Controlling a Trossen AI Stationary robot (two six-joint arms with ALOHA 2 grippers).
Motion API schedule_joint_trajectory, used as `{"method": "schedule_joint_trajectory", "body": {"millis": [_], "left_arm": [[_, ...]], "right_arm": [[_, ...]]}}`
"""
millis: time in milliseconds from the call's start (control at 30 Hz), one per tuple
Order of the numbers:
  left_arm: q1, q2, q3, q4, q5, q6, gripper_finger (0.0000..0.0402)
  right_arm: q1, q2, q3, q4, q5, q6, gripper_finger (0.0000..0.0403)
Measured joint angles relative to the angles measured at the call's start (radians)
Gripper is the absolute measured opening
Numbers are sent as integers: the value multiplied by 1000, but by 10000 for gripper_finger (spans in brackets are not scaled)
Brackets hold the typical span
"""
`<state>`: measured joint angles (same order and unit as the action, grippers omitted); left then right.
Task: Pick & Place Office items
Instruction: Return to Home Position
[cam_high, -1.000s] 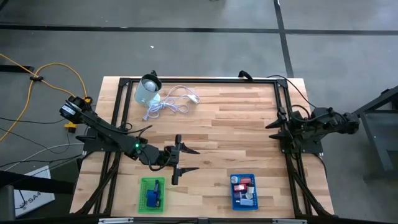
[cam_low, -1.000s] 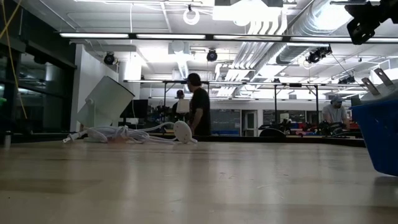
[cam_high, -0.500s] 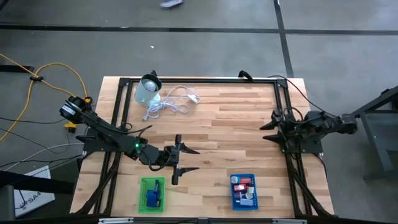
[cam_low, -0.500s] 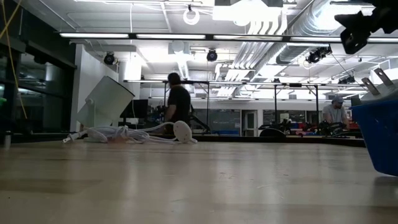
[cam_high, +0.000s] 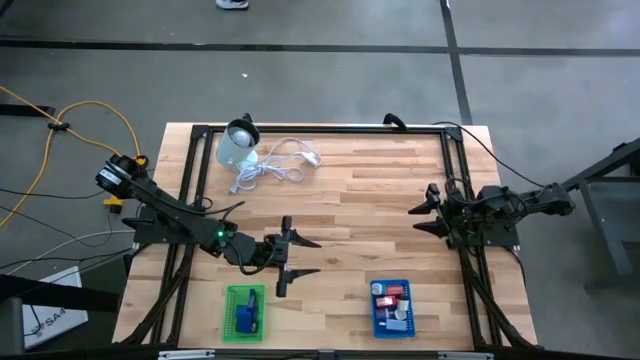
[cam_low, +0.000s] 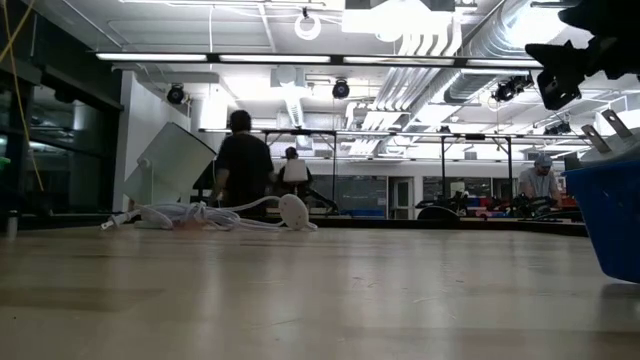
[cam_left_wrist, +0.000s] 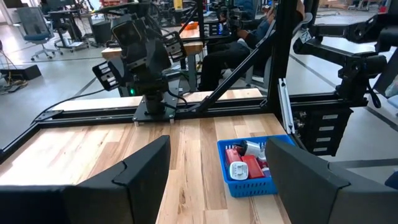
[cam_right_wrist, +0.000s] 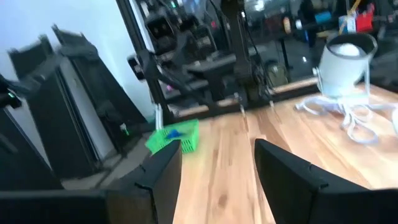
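Right claw open; red, white office items in blue bin.

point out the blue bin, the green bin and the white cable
blue bin (cam_left_wrist: 252, 186), left wrist view, on its front wall
green bin (cam_high: 246, 294), high view, on the bare part at its far end
white cable (cam_high: 268, 170), high view, on the middle of the tangle

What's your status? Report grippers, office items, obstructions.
Left gripper open, empty, mid-table. Right gripper open, empty, near right edge. Office items in blue bin and green bin. White cable, pale container at far-left corner.
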<state>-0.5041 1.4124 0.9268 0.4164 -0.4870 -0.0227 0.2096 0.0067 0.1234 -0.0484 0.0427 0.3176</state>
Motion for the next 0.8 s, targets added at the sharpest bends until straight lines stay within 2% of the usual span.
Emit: {"method": "schedule_joint_trajectory", "body": {"millis": [233, 467, 800], "left_arm": [[0, 0, 0, 0, 0, 0, 256], [0, 0, 0, 0, 0, 0, 256], [0, 0, 0, 0, 0, 0, 256]], "right_arm": [[0, 0, -112, 204, -23, 4, 190], [0, 0, -114, 192, -22, 11, 190], [0, 0, -115, 77, -18, 73, 190]]}}
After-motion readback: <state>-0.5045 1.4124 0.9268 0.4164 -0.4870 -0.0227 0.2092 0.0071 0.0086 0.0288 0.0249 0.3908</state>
